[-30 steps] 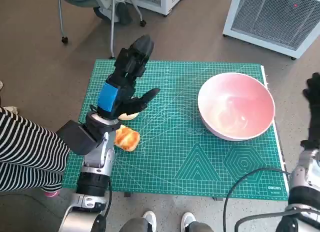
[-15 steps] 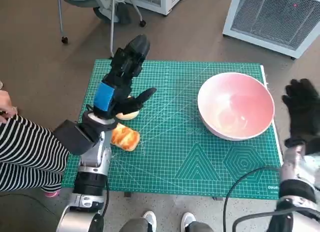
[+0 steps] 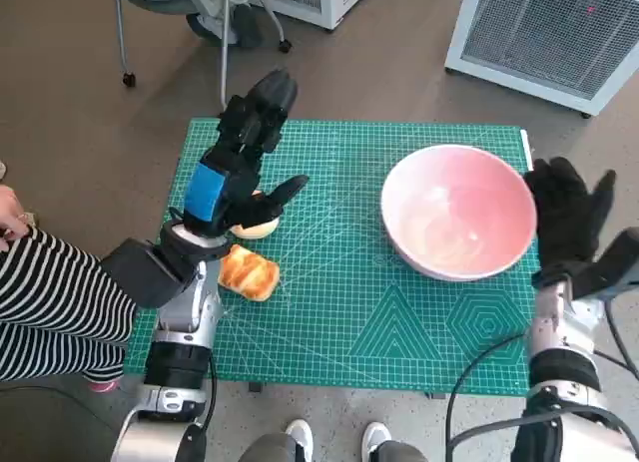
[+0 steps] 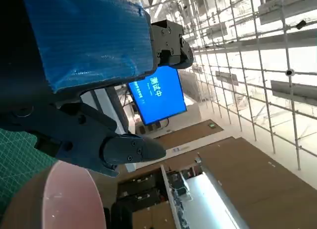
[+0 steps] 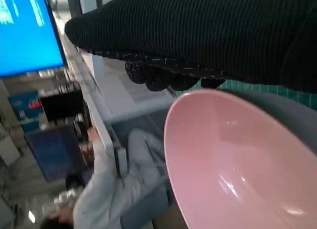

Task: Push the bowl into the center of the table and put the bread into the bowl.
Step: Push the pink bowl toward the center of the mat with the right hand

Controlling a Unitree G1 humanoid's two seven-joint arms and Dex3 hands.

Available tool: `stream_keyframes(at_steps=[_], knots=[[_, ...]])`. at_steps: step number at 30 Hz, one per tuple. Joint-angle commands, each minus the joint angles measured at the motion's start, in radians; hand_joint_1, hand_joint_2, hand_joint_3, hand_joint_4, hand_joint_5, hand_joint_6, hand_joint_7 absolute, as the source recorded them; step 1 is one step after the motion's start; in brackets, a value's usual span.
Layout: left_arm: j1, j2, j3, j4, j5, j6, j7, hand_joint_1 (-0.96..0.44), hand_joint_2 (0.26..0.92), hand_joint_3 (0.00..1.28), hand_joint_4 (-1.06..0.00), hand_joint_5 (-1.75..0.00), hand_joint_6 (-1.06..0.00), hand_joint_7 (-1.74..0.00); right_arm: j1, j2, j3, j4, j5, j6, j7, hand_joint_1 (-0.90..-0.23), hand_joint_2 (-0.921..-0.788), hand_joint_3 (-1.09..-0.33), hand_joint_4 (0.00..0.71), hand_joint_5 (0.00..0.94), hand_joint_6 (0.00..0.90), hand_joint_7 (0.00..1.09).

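The pink bowl (image 3: 457,211) sits on the right half of the green cutting mat (image 3: 359,322); its rim also shows in the left wrist view (image 4: 64,199) and fills the right wrist view (image 5: 233,164). My gloved right hand (image 3: 566,218) presses flat against the bowl's right side, fingers spread. A golden bread roll (image 3: 249,272) lies near the mat's left edge. A paler bun (image 3: 255,226) lies just behind it, partly hidden by my left hand (image 3: 243,158), which hovers over it with fingers spread, holding nothing.
A person in a striped top (image 3: 50,302) sits at the left, and feet (image 3: 334,442) show at the table's front edge. A white cabinet (image 3: 559,33) stands behind at the right, chair legs (image 3: 180,23) behind at the left. A person (image 5: 119,189) shows in the right wrist view.
My right hand has come in from the right edge to the bowl's side, and the bowl has slid a little left. The left hand has barely moved.
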Motion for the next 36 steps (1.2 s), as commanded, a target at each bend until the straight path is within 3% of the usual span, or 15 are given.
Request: stream_keyframes(at_steps=[1, 18, 30, 36], knots=[[0.006, 0.008, 0.007, -0.007, -0.011, -0.005, -0.005, -0.45, 0.921, 0.35, -0.1, 0.0, 0.0, -0.43, -0.005, 0.033, 0.017, 0.021, -0.019, 0.018, 0.011, -0.666, -0.921, -0.792, 0.132, 0.003, 0.097, 0.25], [0.016, 0.009, 0.012, -0.006, -0.004, -0.014, 0.002, -0.46, 0.921, 0.34, -0.1, 0.0, 0.0, -0.41, -0.054, 0.119, 0.028, 0.018, -0.002, 0.029, 0.024, -0.616, -0.921, -0.835, 0.133, 0.002, 0.103, 0.22], [0.019, 0.005, 0.009, -0.003, 0.003, -0.021, 0.01, -0.47, 0.921, 0.33, -0.11, 0.0, 0.0, -0.41, -0.089, 0.168, 0.029, 0.022, -0.001, 0.049, 0.016, -0.651, -0.921, -0.833, 0.113, 0.0, 0.097, 0.2], [0.025, 0.001, 0.005, -0.014, 0.006, -0.02, 0.017, -0.47, 0.921, 0.33, -0.11, 0.0, -0.01, -0.41, -0.095, 0.173, 0.031, 0.02, -0.005, 0.056, 0.022, -0.655, -0.921, -0.83, 0.101, 0.0, 0.089, 0.19]])
